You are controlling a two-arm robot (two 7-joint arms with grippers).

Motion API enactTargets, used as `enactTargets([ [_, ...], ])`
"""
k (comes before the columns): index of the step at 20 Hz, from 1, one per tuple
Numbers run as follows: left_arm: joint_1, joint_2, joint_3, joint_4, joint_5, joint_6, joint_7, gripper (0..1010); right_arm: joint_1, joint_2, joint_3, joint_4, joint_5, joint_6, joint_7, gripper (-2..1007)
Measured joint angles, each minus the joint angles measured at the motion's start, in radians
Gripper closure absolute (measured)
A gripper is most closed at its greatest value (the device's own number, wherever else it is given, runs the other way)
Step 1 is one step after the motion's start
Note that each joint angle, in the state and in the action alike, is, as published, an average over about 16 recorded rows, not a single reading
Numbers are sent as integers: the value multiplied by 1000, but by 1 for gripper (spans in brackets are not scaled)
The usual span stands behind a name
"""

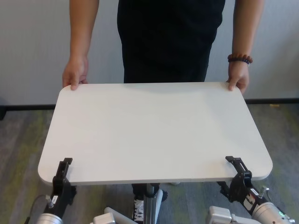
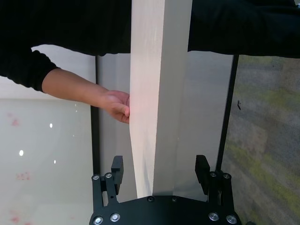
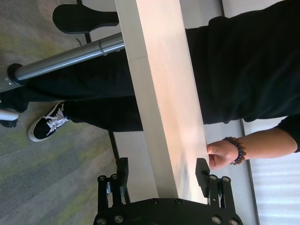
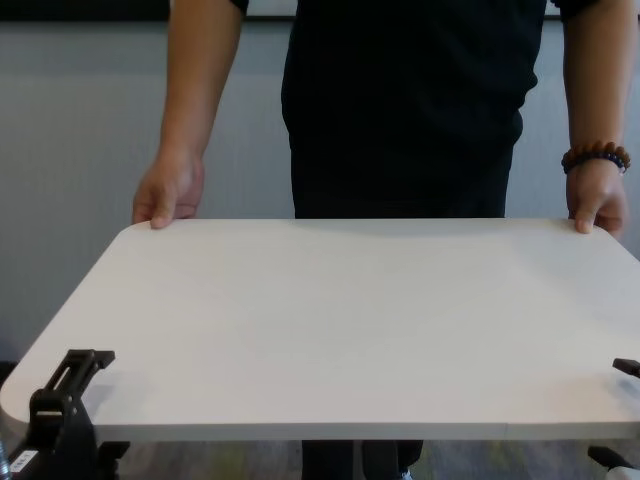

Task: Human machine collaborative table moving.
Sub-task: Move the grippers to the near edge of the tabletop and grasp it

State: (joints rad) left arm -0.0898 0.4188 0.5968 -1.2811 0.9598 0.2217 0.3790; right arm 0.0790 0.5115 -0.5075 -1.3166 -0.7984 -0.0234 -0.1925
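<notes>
Head view: the white bench point(image 1: 154, 130) stands between robot and person point(image 1: 170, 37), whose hands hold its far corners. The left hand point(image 1: 63, 172) and right hand point(image 1: 238, 170) straddle the near edge.

Left wrist view: the left hand point(image 2: 159, 171) has its jaws apart, a gap on either side of the bench edge point(image 2: 157, 93).

Right wrist view: the right hand point(image 3: 161, 171) also brackets the edge point(image 3: 164, 93), one finger near the top face, not clamped.

Chest view: the bench point(image 4: 330, 320) sits level.

The grasp step seems in hand; next, both hands should close on the edge before moving together.
</notes>
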Motion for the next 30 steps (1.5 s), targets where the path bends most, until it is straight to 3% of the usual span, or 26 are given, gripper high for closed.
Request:
enactTargets([
  [7,0,0,0,0,0,0,0,172,0,0,0,0,0,0,0,260],
  [19,0,0,0,0,0,1,0,539,0,0,1,-1,0,0,-2,604],
  [30,0,0,0,0,0,1,1,726,0,0,1,-1,0,0,-2,717],
])
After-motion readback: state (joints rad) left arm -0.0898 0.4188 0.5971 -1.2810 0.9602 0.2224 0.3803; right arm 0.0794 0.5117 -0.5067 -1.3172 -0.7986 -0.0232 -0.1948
